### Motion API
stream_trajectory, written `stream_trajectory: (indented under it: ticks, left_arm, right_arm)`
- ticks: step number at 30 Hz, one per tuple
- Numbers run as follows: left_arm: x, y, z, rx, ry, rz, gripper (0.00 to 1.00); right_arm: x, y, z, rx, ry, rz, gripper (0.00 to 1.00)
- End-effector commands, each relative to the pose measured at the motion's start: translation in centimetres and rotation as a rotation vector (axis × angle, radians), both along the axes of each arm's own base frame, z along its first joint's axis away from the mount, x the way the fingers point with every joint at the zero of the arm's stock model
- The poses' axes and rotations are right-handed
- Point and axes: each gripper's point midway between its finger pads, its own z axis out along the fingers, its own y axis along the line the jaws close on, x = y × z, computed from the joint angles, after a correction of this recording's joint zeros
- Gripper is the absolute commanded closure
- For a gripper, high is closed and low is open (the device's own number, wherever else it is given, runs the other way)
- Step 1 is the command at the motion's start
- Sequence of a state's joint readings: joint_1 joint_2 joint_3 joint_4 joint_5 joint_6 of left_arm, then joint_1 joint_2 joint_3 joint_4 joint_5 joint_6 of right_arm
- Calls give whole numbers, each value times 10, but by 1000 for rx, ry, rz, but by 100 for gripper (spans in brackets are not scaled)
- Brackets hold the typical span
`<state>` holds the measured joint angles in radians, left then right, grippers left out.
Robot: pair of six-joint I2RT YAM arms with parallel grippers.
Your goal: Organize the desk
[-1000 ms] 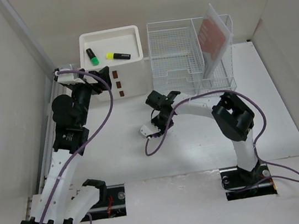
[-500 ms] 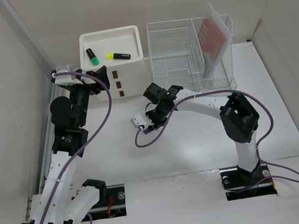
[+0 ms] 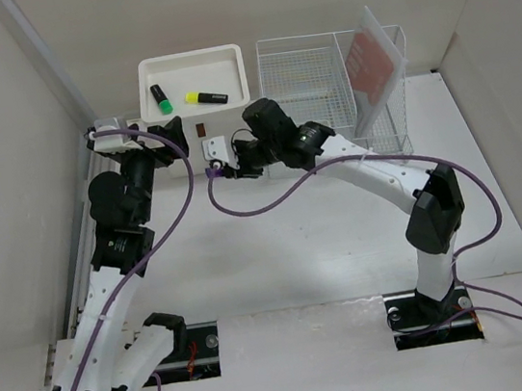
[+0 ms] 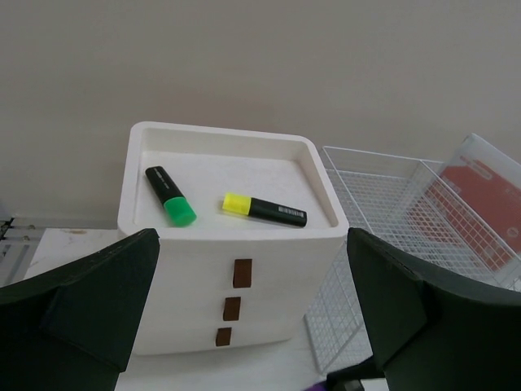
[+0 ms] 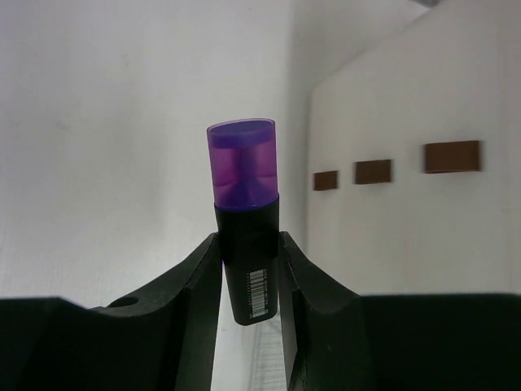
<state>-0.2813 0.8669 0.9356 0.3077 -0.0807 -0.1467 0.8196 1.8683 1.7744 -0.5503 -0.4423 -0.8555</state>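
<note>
The desk (image 3: 326, 245) is a white tabletop with a grey rail (image 3: 83, 220) along its left edge. My right gripper (image 3: 226, 164) is shut on a purple-capped black highlighter (image 5: 242, 163), held above the desk just in front of the cream drawer box (image 3: 227, 122). In the right wrist view the gripper (image 5: 248, 244) clamps the pen's black barrel, cap pointing away. My left gripper (image 3: 172, 130) is open and empty beside the box's front left; in its own view (image 4: 252, 326) the fingers (image 4: 89, 293) stand wide apart.
The box's tray top (image 4: 163, 138) holds a green highlighter (image 4: 170, 195) and a yellow highlighter (image 4: 264, 209). A white wire-mesh rack (image 3: 325, 99) stands to the right of the box with a red-covered folder (image 3: 369, 64) in it. Walls close in on three sides.
My right arm has swung from the middle of the desk slightly left and toward the back, carrying the purple highlighter up to the drawer box front. The left arm has barely shifted.
</note>
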Motion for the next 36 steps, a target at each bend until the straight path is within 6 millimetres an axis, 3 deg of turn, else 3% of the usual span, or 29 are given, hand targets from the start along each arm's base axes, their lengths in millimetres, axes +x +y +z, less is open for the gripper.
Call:
stream_trajectory:
  ticks: [1,2,3,4,6,8,10,17,18,20,28,29,30,31,36]
  left_arm:
    - [-10,8,22,-21,-84,28,0]
    - [-10,8,22,-21,-84,28,0]
    - [-13,9,25,-15,-94,31,0]
    - [-13,9,25,-15,-94,31,0]
    - [-13,11,25,-18,-93,41,0]
    - [-12,12,25,-21,-93,50,0]
    - [-12,12,25,-21,-93,50,0]
    - [-8,15,17,-3,-75,74,0]
    - [-8,15,17,-3,-75,74,0]
    - [-8,15,17,-3,-75,74,0]
    - [-5,15,14,9,-68,76,0]
    - [-2,14,11,12,-59,76,0]
    - [-2,14,11,12,-59,76,0]
    - [-2,14,11,12,-59,76,0]
    - [-2,14,11,12,-59,76,0]
  right_arm:
    - [19,12,89,221,-109,-124,100]
    - [25,12,93,228,-112,-156,100]
    - [32,14,114,274,-129,-189,100]
    - [40,17,114,271,-140,-211,100]
    - [54,12,138,311,-198,-286,100]
    - [70,11,143,334,-237,-357,100]
    - [79,11,162,381,-282,-391,100]
    - [115,7,173,437,-363,-555,100]
    - [124,9,162,420,-376,-575,100]
    - [134,7,167,443,-398,-607,100]
    - [181,-3,152,464,-457,-727,100]
    - [181,-4,159,476,-463,-727,100]
    - [188,-7,152,469,-465,-745,100]
    - [187,-8,164,496,-478,-746,100]
    - [201,-13,153,482,-479,-765,100]
